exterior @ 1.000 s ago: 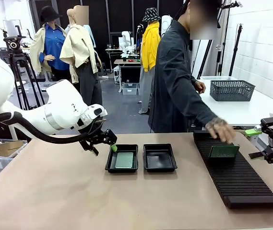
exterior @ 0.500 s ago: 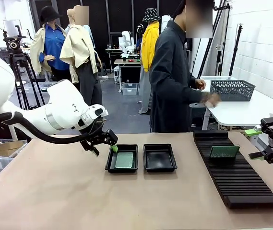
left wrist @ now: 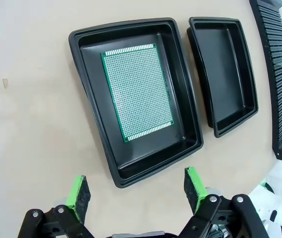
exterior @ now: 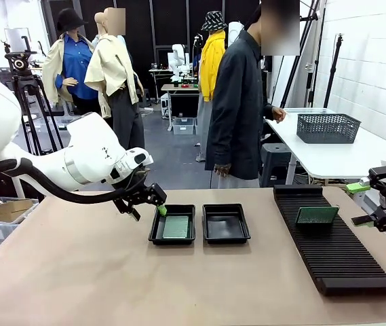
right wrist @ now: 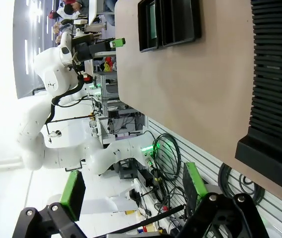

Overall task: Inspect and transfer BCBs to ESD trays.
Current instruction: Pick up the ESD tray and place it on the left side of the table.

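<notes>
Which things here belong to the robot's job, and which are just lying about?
Belonging to the job:
green circuit board lying in the left black tray; empty right black tray; second green board standing in the ribbed rack.

Just lying about:
mesh basket on the white side table; tripod-mounted camera.

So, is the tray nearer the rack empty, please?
Empty: the tray shows bare black floor; the other tray holds a green board.

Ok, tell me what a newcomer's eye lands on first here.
A green BCB lies flat in the left ESD tray, with the left gripper open beside it. The neighbouring tray sits empty, and another BCB stands upright in the ribbed black rack to the right.
</notes>
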You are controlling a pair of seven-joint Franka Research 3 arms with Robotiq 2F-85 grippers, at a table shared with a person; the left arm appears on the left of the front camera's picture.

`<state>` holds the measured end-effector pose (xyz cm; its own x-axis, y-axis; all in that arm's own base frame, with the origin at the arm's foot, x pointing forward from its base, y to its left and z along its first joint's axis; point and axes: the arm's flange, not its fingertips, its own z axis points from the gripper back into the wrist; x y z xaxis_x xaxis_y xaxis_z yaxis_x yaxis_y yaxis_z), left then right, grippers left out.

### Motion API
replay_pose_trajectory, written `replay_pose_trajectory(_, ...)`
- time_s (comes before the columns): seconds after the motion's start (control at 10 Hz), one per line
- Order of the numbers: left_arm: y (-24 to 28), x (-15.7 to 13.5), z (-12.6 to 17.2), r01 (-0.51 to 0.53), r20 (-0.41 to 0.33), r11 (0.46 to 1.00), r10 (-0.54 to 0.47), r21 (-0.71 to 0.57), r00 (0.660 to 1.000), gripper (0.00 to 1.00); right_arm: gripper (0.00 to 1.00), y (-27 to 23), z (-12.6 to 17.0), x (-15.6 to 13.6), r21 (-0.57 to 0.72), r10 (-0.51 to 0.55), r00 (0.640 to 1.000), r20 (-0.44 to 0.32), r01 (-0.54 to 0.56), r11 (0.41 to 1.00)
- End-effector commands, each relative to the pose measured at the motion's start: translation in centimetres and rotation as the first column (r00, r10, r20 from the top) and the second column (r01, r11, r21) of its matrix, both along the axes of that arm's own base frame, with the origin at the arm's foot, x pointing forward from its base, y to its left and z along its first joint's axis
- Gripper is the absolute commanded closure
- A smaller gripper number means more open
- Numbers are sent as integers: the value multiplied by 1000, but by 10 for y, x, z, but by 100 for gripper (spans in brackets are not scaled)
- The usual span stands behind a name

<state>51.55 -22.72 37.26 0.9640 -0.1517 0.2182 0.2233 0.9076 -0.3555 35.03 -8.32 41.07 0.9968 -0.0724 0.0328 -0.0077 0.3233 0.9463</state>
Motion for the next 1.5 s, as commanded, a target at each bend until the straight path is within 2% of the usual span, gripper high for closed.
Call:
replay_pose_trajectory(0.0, -5, 3, 4, -22, -4, 1000, 22, 15, 1000, 0, 0, 5, 1, 24, 46, 6, 1000, 24, -7, 999)
replay_pose_trajectory(0.1, -5, 3, 3, -21, -5, 1000, 21, 14, 1000, 0, 0, 7, 0, 38, 79, 25, 999, 34, -27, 997)
replay_pose_trajectory(0.4, -4, 5, 3, -20, -8, 1000, 20, 11, 1000, 0, 0, 20, -7, 80, 57, 49, 994, 97, -55, 997)
replay_pose_trajectory(0.5, -3, 5, 3, -20, -9, 1000, 20, 10, 1000, 0, 0, 22, -9, 95, 79, 85, 992, 98, -93, 992)
replay_pose_trajectory(0.7, 0, 2, 3, -25, -12, 1000, 25, 7, 1000, 0, 0, 25, -15, 115, 118, 41, 995, 89, -52, 992)
replay_pose_trajectory(0.8, 1, 1, 3, -28, -14, 1000, 28, 8, 1000, 0, 0, 24, -19, 119, 143, 62, 993, 105, -77, 987)
replay_pose_trajectory(1.4, -6, 7, -5, -30, 6, 1000, 30, 5, 1000, 0, 0, 9, -42, 161, 238, 50, 998, -33, -41, 970)
